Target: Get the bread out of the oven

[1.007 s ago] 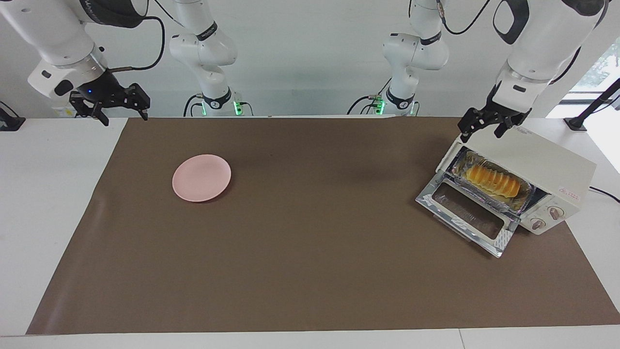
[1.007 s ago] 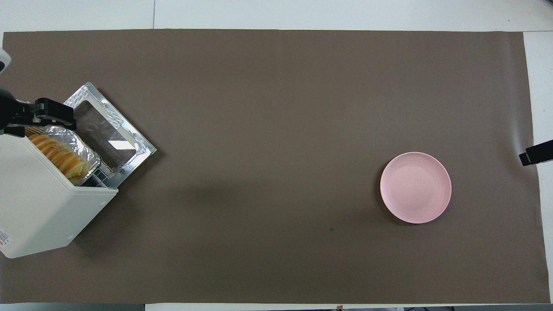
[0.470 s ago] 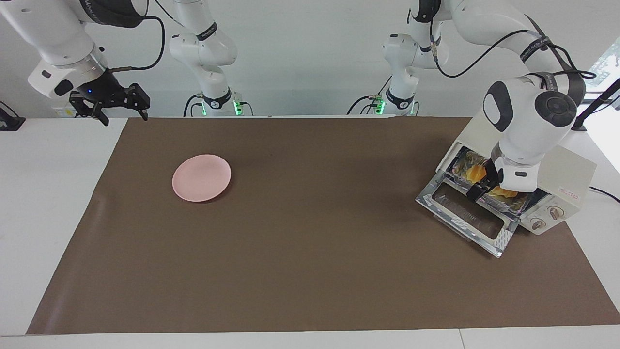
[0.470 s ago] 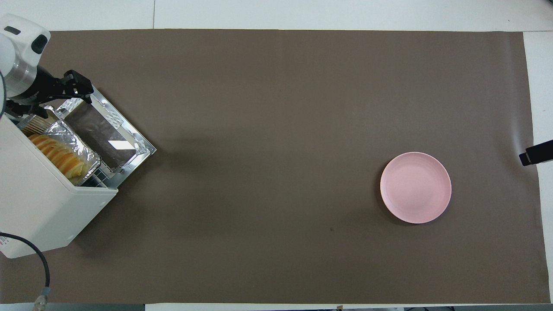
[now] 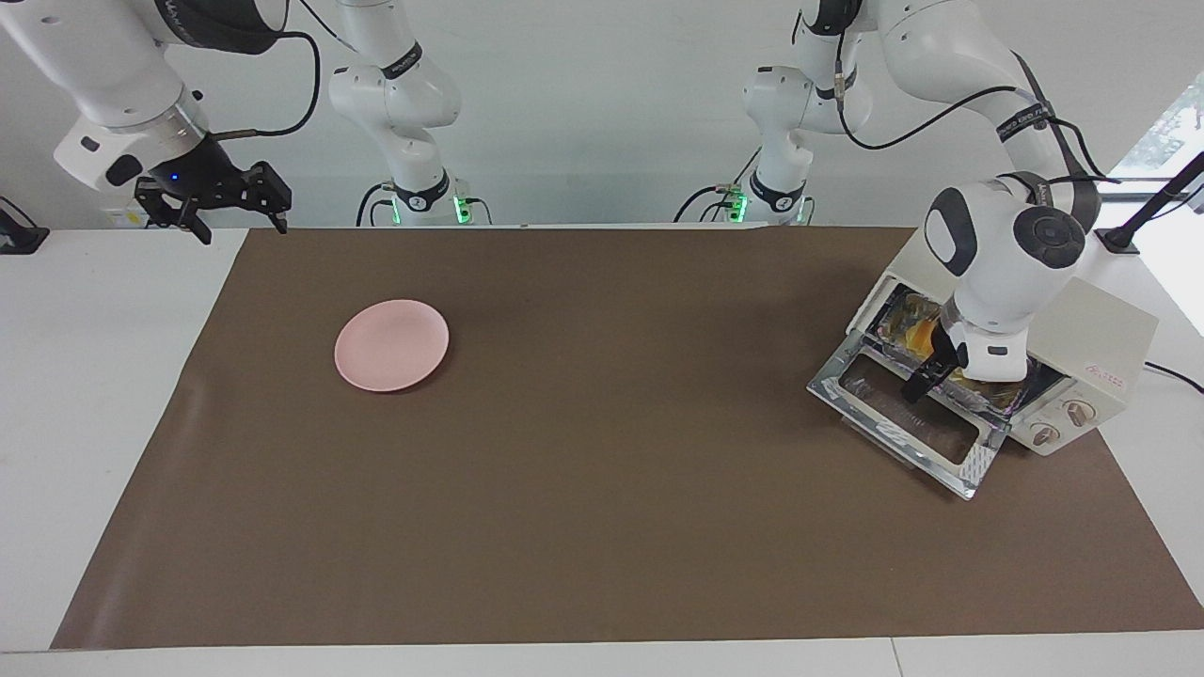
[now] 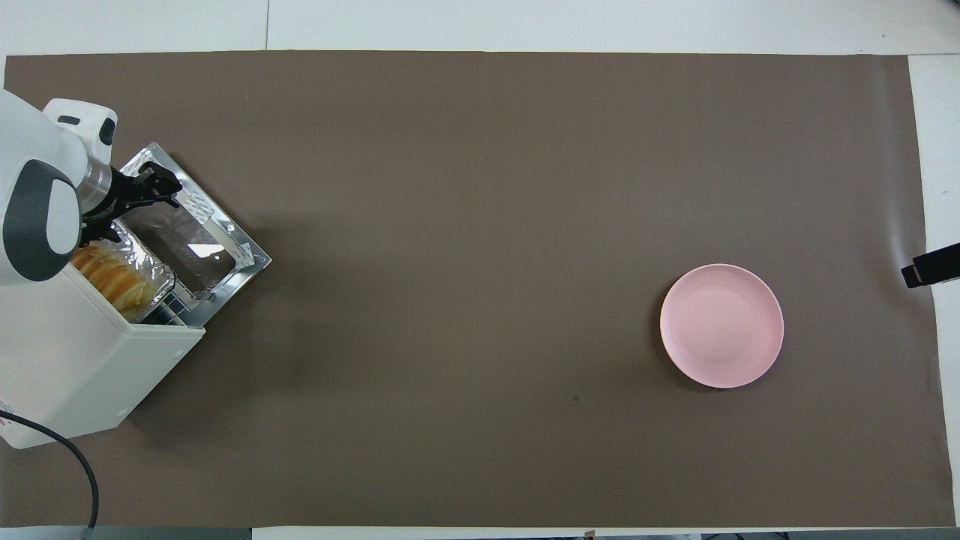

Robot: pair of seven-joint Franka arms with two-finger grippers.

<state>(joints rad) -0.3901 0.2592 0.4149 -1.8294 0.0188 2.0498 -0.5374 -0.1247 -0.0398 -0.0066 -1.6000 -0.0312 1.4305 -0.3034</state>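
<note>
Bread: I see the golden ridged bread (image 6: 112, 276) lying in a crinkled foil tray (image 6: 150, 264) at the mouth of the oven, on the wire rack (image 6: 174, 309). In the facing view the left arm's wrist covers most of it; only a yellow end shows.
Oven: cream-white oven (image 5: 1101, 331) at the left arm's end of the bench, standing on the brown mat, turned at an angle to the mat's edge. Two round knobs (image 5: 1061, 422) on its front panel.
Door: the glass door (image 5: 908, 420) is swung fully down and lies flat in front of the oven, silver frame up.
Left pincer: I have the left pincer (image 6: 154, 196) low over the hinge end of the open door, just beside the foil tray. Fingers apart, nothing between them. I cannot tell whether a fingertip touches the tray or the door.
Left arm: comes over the top of the oven, wrist bent down in front of the opening.
Right pincer: the right pincer (image 5: 218, 199) hangs over the white bench top at the right arm's end, by the middle of the mat's short edge. Fingers apart, holding nothing. This arm waits.
Plate: pink plate (image 5: 391, 344) on the mat toward the right arm's end, well apart from the oven, nothing on it.
Mat: brown mat (image 5: 602, 489) covers most of the bench (image 5: 94, 376).
</note>
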